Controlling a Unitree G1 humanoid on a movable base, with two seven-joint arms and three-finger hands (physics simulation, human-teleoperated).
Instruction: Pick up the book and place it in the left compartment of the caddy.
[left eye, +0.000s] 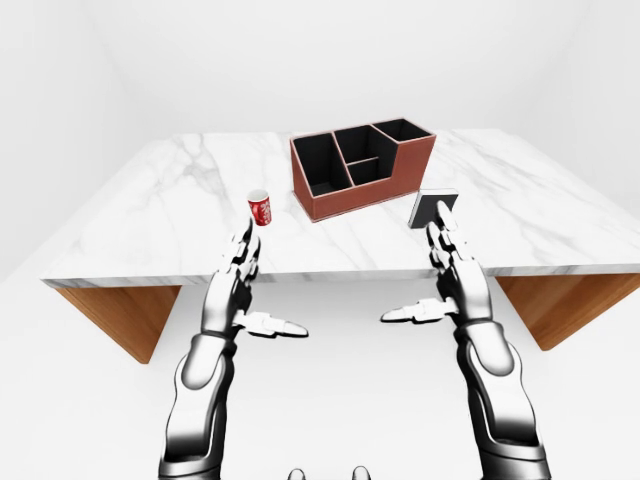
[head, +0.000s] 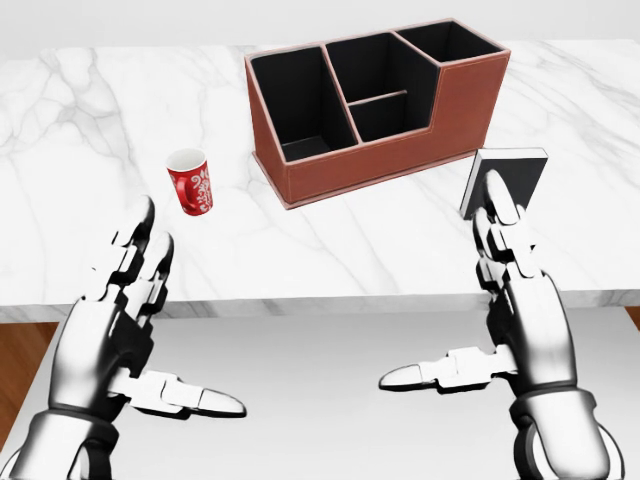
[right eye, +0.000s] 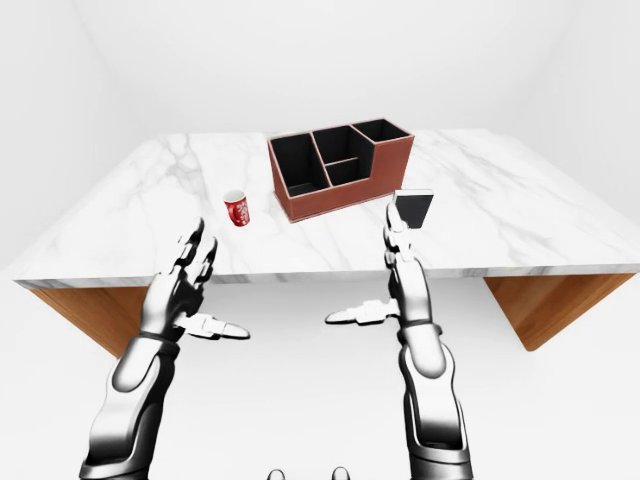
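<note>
Your book (head: 510, 178): dark cover, white page edge, tilted on bench (head: 60, 120). Your right hand (head: 510, 300) below it, fingers spread, empty; left hand (head: 115, 310) likewise.

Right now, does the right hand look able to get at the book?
Probably yes. The right hand is open with its fingertips pointing at the book, which stands near the table edge beside the caddy. Nothing sits between them.

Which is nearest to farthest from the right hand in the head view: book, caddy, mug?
1. Book: just above the right hand, fingertips overlapping its lower edge in view.
2. Caddy: up and left of the book on the table.
3. Mug: far left, nearer the left hand.
</note>
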